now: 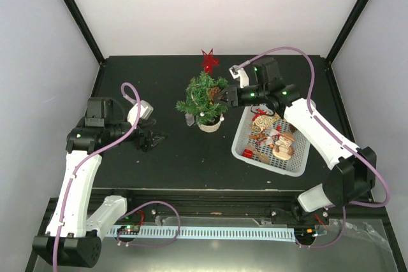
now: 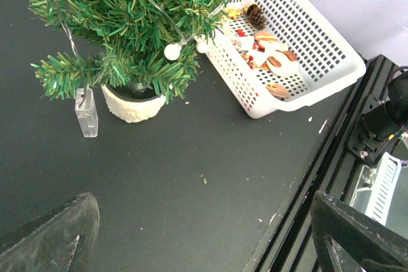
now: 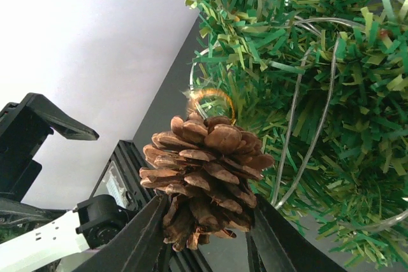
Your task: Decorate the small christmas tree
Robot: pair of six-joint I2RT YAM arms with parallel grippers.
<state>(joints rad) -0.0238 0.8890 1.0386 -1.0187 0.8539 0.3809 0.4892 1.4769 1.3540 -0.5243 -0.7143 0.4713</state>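
Note:
The small christmas tree (image 1: 203,97) stands in its cream pot (image 1: 210,123) mid-table, with a red star (image 1: 209,60) on top and a light string with white balls (image 2: 172,51). My right gripper (image 1: 221,95) is at the tree's right side, shut on a brown pine cone (image 3: 203,176) with a gold loop (image 3: 210,101) that touches the green branches (image 3: 319,93). My left gripper (image 1: 157,138) stands open and holds nothing, high over the mat to the left of the tree. Only its finger (image 2: 51,237) tips show in the wrist view.
A white basket (image 1: 299,157) right of the tree holds several ornaments (image 1: 277,139). A clear battery box (image 2: 86,113) hangs from the light string beside the pot. The black rail (image 1: 210,205) runs along the table's near edge.

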